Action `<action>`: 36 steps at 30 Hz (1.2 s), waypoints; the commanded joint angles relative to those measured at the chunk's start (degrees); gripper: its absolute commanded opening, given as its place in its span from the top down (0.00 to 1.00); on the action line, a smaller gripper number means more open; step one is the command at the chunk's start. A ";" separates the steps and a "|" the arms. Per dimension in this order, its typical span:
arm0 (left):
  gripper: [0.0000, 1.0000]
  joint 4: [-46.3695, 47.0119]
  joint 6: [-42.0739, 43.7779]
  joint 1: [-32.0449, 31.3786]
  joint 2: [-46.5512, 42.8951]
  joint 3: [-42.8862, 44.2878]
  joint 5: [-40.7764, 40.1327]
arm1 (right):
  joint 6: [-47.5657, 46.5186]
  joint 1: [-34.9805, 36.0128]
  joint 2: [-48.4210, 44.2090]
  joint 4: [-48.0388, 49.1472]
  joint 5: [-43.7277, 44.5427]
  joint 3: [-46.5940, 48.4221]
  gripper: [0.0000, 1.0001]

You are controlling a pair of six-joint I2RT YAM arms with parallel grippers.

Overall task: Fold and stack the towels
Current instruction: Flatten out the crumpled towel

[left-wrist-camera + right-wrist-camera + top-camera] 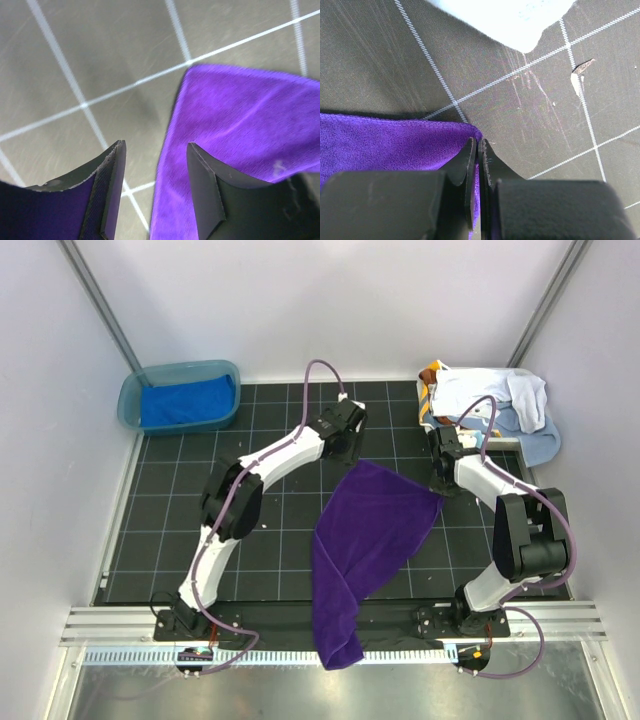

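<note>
A deep purple towel (368,530) lies unfolded across the middle of the black grid mat, and its near end hangs over the table's front edge. My left gripper (356,453) hovers open just above the towel's far left corner (250,115). Its jaws (156,170) straddle the towel's edge without touching the cloth. My right gripper (440,490) is shut on the towel's far right corner (380,142), with purple cloth pinched between its fingertips (476,146). A royal blue towel (185,402) lies folded in the teal tub.
The teal tub (130,410) stands at the back left corner. At the back right sits a heap of white (478,392), light blue (542,445) and orange-brown (430,370) towels, close behind my right gripper. Its white edge (505,15) shows in the right wrist view.
</note>
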 commanded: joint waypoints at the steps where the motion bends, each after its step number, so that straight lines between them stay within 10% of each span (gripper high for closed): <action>1: 0.44 3.10 3.71 0.38 2.63 4.03 5.29 | -0.68 -0.15 -0.71 1.47 0.61 -0.29 0.99; 36: 0.53 17.34 11.72 1.17 10.47 -0.17 16.46 | -0.77 -0.32 -2.56 2.79 -1.85 -0.99 0.99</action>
